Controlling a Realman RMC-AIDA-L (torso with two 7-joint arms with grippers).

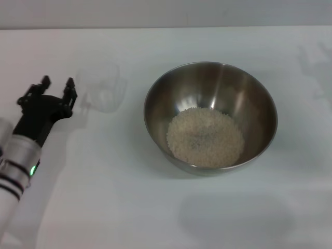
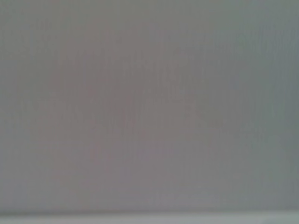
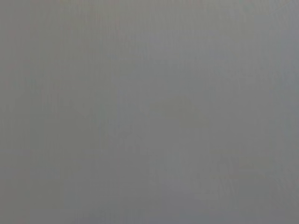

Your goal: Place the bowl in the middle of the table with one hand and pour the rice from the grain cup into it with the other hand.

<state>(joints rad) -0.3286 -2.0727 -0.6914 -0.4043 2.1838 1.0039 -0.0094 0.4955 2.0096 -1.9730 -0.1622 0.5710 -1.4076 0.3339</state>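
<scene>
while the left gripper sits at the table's left side w/ fingers spread apart and nothing between them, the grain cup stands upright just beyond and to the right of its tips, not touching as far as i can tell. cup looks empty, clear frosted plastic, hard to make out vs the white table.

bowl is well off to the gripper's right, approx mid-table, upright. rice lies in a loose mound on the bowl's bottom, none seen spilled outside. judging by that, pour looks done and cup is set back down; task approx finished.

right gripper not in view in head view. both wrist views show only blank grey, no info.

handling, my guess:
- cup: light, stiff, thin-walled, smooth so prob slippery; empty it tips easily if nudged. best hold is across the body mid-height, or by the small side handle, which i can't locate clearly here.
- bowl: rigid steel, heavier w/ rice in it, slick curved wall, so pinch the rim, one finger inside, one outside. could slide on the matte top if pushed.
- rice: loose grains, shifts and spills if bowl tilts.
</scene>
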